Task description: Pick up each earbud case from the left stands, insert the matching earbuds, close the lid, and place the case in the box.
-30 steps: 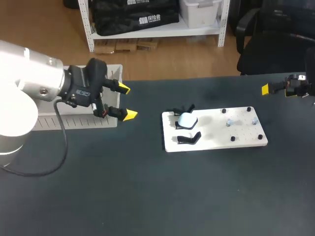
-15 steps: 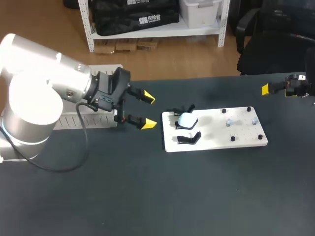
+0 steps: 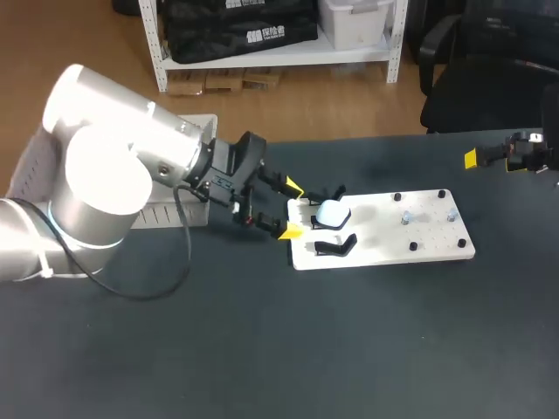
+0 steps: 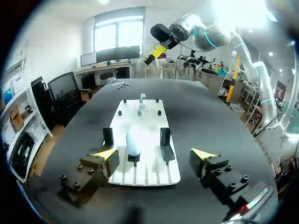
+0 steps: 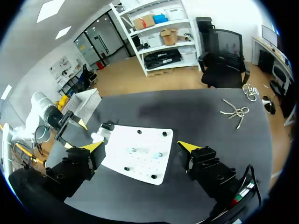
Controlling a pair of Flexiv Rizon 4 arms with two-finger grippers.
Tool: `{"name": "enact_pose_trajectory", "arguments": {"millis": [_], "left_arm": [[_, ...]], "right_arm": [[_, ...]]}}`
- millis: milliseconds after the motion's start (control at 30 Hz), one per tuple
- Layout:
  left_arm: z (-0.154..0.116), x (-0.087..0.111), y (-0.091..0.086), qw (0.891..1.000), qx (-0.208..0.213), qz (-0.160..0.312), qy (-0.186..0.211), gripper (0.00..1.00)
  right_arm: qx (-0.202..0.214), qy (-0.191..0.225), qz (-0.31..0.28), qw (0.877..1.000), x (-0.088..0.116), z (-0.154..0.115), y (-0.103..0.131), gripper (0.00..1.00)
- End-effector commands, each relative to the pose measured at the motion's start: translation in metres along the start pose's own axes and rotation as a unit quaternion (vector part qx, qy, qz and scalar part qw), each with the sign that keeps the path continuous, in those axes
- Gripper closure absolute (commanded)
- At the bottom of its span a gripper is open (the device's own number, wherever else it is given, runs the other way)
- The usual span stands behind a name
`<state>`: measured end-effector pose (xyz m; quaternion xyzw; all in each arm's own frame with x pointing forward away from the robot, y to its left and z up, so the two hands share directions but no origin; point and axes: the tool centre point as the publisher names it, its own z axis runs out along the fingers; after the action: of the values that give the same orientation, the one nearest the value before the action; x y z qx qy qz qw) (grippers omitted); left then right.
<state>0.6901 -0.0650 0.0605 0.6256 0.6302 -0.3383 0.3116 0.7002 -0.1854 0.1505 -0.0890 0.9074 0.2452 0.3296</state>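
Dark worktop (image 3: 262, 349), head view. White board (image 3: 384, 249) lay right of centre. Three black stands (image 3: 334, 247) lined its left end. White earbud case (image 3: 333, 212) sat on the middle stand, lid shut; the other two stood bare. Two small pale pieces (image 3: 406, 217) stood further right on the board among black pegs, too small to identify. Left arm came in low from the left. Left pincer (image 3: 291, 209) was at the board's left edge, fingers spread, grasping nothing, case just ahead. Ribbed grey box (image 3: 157, 216) sat at the worktop's left rear, partly behind that arm. Right pincer (image 3: 472, 159) hung at the far right, well apart from the board; finger state unreadable from here.

Left wrist view. Left pincer's yellow tips straddled the near end of the board, wide apart. Earbud case stood upright on its stand just ahead, nearer one finger; contact could not be confirmed. Empty stands flanked it. Right arm (image 4: 205, 35) showed beyond the board, raised.

Right wrist view. Right pincer's fingers were released, wide apart, nothing between them. Board lay ahead and below, case at its far end, left arm (image 5: 44, 114) beside it. Tangle of bent metal pieces (image 5: 235, 112) lay off to one side on the worktop.
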Motion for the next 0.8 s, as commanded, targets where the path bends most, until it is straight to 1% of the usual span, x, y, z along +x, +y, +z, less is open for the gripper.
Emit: {"name": "enact_pose_trajectory", "arguments": {"millis": [33,67,200,267,300,367,400,533,667,800], "left_arm": [[0.015,0.003,0.012,1.0,0.018,-0.003,-0.004,0.0],[0.017,0.004,0.014,1.0,0.018,-0.005,-0.007,0.0],[0.022,0.006,0.016,1.0,0.023,-0.01,-0.011,0.09],[0.025,0.007,0.018,0.999,0.025,-0.011,-0.019,0.17],[0.026,0.007,0.019,0.999,0.026,-0.011,-0.021,0.24],[0.028,0.008,0.02,0.999,0.027,-0.013,-0.027,0.27],[0.029,0.008,0.02,0.999,0.027,-0.013,-0.031,0.32],[0.032,0.008,0.021,0.999,0.029,-0.012,-0.044,0.41],[0.036,0.009,0.022,0.998,0.025,-0.007,-0.058,0.41],[0.039,0.008,0.023,0.997,0.022,-0.011,-0.074,0.36]], "right_arm": [[-0.001,0.0,-0.001,1.0,0.0,0.0,-0.001,0.0],[-0.001,0.0,-0.001,1.0,0.0,0.0,-0.001,0.0],[-0.001,0.0,-0.001,1.0,0.0,0.0,-0.001,0.0],[-0.001,0.0,-0.001,1.0,0.0,0.0,-0.001,0.0],[-0.001,0.0,-0.001,1.0,0.0,0.0,-0.001,0.0],[-0.001,0.0,-0.001,1.0,0.0,0.0,-0.001,0.0],[-0.001,0.0,-0.001,1.0,0.0,0.0,-0.001,0.0],[-0.001,0.0,-0.001,1.0,0.0,0.0,-0.001,0.0],[-0.001,0.0,-0.001,1.0,0.0,0.0,-0.001,0.0],[-0.001,0.0,-0.001,1.0,0.0,0.0,-0.001,0.0]]}}
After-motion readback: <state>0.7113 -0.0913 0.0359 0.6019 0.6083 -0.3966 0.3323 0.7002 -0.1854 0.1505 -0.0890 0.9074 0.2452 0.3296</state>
